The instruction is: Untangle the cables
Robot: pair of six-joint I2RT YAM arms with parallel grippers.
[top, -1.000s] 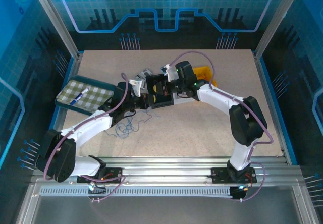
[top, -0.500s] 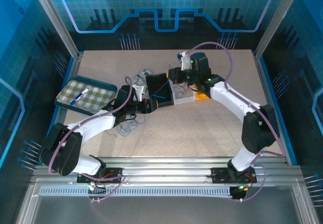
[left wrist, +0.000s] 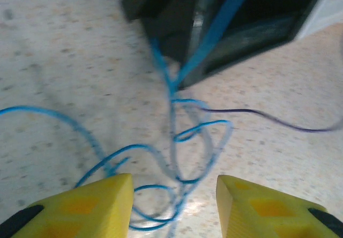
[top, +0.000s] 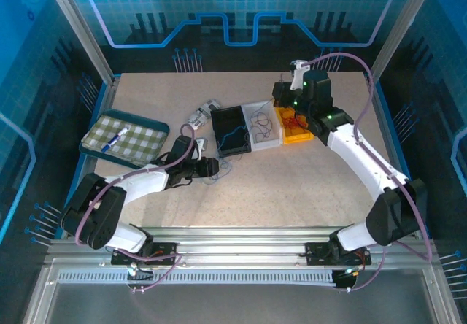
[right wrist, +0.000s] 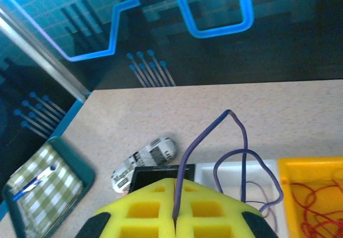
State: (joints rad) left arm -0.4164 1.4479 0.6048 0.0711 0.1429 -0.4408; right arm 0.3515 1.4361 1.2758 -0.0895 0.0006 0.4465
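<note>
You are working in a robotics lab cell, not a home or a shop. Aluminium frame posts (top: pixel 76 25) are fencing in the desk (top: pixel 292 185), and blue-lit panels (top: pixel 241 17) printed with gear and circuit patterns are walling it off on three sides. Two white arms, left (top: pixel 142 182) and right (top: pixel 361 156), are standing bolted to slotted metal rails (top: pixel 241 238) along the desk's near edge. Small plastic bins (top: pixel 232 130) are sitting in a row toward the far edge, and a teal tray (top: pixel 117 157) is lying by the left edge.

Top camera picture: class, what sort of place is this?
Probably a robot test cell: two arms bolted to a metal rail, lit blue walls fencing a table, and small bins holding thin cables.
</note>
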